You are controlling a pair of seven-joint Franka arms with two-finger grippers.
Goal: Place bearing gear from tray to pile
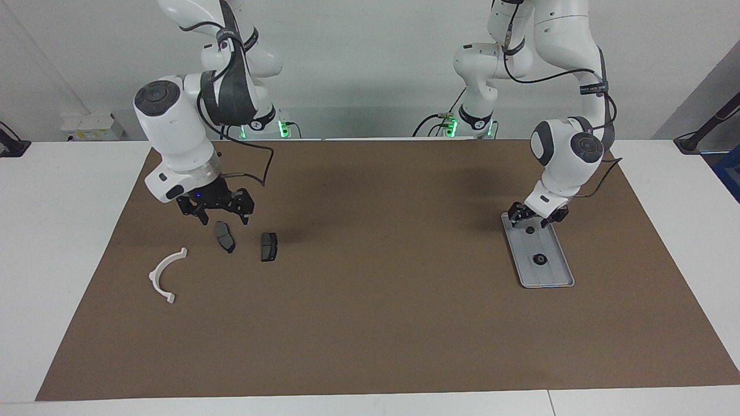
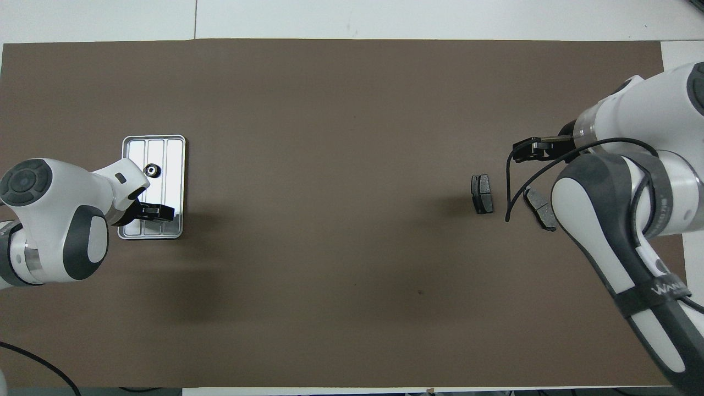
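Note:
The silver-grey tray [image 1: 554, 276] [image 2: 171, 148] lies toward the left arm's end of the table. A small dark round bearing gear [image 1: 539, 259] [image 2: 152, 170] sits on it. A second small dark part [image 1: 530, 230] lies on the tray nearer to the robots. My left gripper [image 1: 535, 218] [image 2: 158, 212] is open, low over that end of the tray, above the second part. The pile lies at the right arm's end: a white semicircular bracket [image 1: 166, 274] and two dark brake pads [image 1: 224, 237] [image 1: 269, 247] [image 2: 482, 193] [image 2: 540, 209]. My right gripper [image 1: 222, 216] [image 2: 531, 149] is open and empty, over one brake pad.
A brown mat [image 1: 370, 300] covers most of the white table. The right arm hides the bracket in the overhead view. Dark cables hang from both arms.

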